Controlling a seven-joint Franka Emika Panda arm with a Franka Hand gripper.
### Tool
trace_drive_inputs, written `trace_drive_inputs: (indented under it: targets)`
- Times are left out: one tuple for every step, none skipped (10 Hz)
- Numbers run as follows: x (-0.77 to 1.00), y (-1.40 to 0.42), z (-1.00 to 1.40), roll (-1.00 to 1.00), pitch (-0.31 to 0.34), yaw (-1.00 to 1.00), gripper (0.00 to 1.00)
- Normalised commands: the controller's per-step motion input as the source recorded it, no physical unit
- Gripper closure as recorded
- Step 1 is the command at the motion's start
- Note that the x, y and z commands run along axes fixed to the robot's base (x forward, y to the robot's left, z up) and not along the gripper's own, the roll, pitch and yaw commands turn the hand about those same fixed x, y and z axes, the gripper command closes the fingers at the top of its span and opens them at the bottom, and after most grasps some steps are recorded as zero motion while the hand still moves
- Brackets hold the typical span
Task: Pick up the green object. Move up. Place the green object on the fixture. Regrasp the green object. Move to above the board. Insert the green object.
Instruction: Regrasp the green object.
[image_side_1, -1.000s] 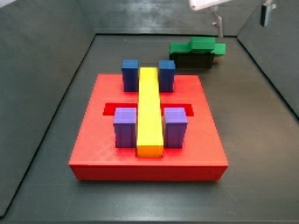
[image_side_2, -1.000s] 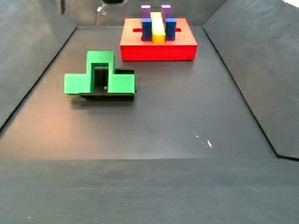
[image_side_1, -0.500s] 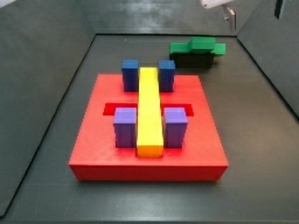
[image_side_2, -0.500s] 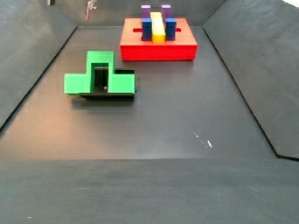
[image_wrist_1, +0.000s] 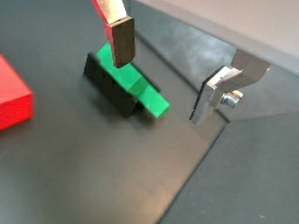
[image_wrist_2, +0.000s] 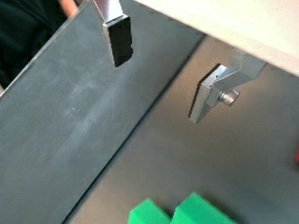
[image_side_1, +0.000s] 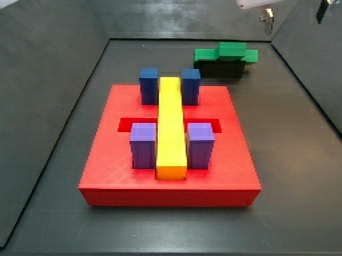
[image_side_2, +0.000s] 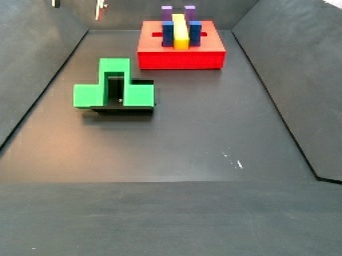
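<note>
The green object (image_side_1: 221, 52) is a bright green stepped piece lying on top of the small black fixture (image_side_1: 222, 69) at the back of the floor. It shows in both side views; in a side view it overhangs the fixture (image_side_2: 123, 108) as a green cross shape (image_side_2: 112, 88). My gripper (image_side_1: 293, 11) is open and empty, high above the green object and apart from it, at the frame's edge in both side views (image_side_2: 78, 5). In a wrist view the open gripper (image_wrist_1: 162, 87) hangs over the green object (image_wrist_1: 138, 80) and fixture (image_wrist_1: 108, 86). In a wrist view (image_wrist_2: 156, 90) only the green object's edge (image_wrist_2: 181, 212) shows.
The red board (image_side_1: 168, 150) lies apart from the fixture and carries two blue blocks (image_side_1: 150, 83), two purple blocks (image_side_1: 201, 143) and a long yellow bar (image_side_1: 171, 125); it also shows in a side view (image_side_2: 182, 55). Dark walls bound the floor on both sides.
My open gripper has risen away from the green object and now sits almost out of both side views. The green object stays on the fixture.
</note>
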Motion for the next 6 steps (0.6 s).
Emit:
trace_drive_inputs:
  targets:
    - [0.59,-0.16,0.01,0.87,0.711,0.00,0.00]
    - [0.53,-0.25,0.00,0.59,0.523,0.00,0.00]
    - [0.49,-0.22,-0.21,0.47,0.329,0.06,0.00]
    - [0.35,0.00,-0.29,0.51,0.194,0.32,0.00]
    - [0.34,0.00,-0.29,0.62,0.174,0.53,0.00]
    - [0.37,0.00,-0.27,0.68,0.209,0.64,0.00]
